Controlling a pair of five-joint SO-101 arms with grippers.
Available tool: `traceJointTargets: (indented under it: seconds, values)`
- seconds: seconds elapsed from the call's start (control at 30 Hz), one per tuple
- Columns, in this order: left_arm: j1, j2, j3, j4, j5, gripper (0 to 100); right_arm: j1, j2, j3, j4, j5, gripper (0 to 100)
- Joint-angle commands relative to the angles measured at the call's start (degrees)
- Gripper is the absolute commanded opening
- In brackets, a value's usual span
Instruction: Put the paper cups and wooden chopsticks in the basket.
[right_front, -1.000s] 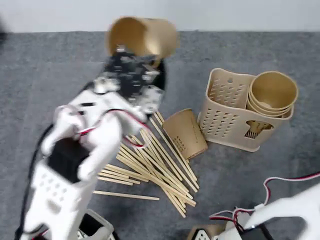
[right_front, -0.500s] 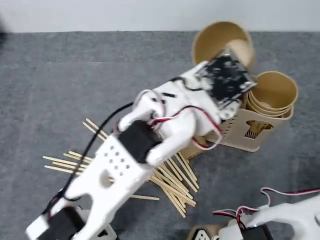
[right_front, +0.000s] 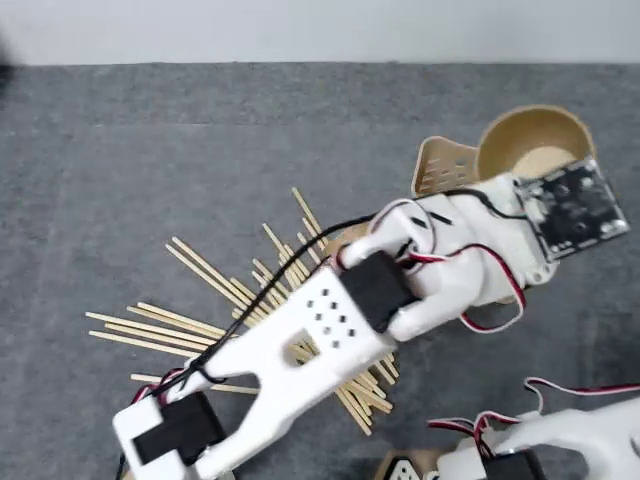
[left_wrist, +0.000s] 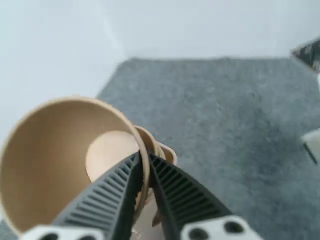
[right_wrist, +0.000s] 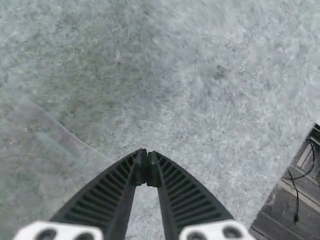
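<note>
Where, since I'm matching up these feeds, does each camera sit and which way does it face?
High view: fixed above the table, looking down on the grey mat, chopsticks and basket; the left arm spans it, the right arm edges in.
Left wrist view: on the left arm, looking along the left tool, shut on a paper cup rim.
Right wrist view: on the right arm, looking down past the shut right tool at mat.
Shared: high and left wrist views both show that paper cup.
</note>
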Motion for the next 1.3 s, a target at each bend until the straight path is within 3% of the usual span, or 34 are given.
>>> traceJointTargets:
  seconds: [0.0,0.1,0.23,0.6,0.7,0.8,1.03,1.17,1.27]
  values:
    - [0.6,0.9,-3.1,0.1,-1.2,1,1.0,0.0,-0.4,-0.9,0.0,0.9]
    - [0.6,1.7,-3.2,0.3,-1.2,3,1.1,0.0,-0.4,-0.6,3.0,0.9]
    - [-0.2,1.6,-3.7,0.5,0.9,17,1.2,0.0,-0.4,-0.6,4.1,0.9]
    - [-7.3,2.0,-20.2,7.1,3.3,18,1.1,-0.5,-0.4,-0.5,4.1,0.9]
    - [-8.7,1.5,-24.6,13.0,3.3,18,0.7,-0.6,-0.4,-0.5,4.1,0.9]
    - [-11.2,1.7,-32.2,24.0,3.4,18,0.0,-0.7,-1.1,-1.0,4.0,0.9]
    - [-19.3,1.7,-41.5,45.3,3.3,15,-8.5,-7.6,-2.2,0.4,3.9,1.0]
    - [-24.2,1.6,-40.7,49.1,3.3,8,-13.5,-14.7,-2.5,7.3,3.9,1.0]
    - [-28.5,1.9,-36.3,49.1,2.6,10,-15.4,-20.4,-2.3,12.4,3.9,1.0]
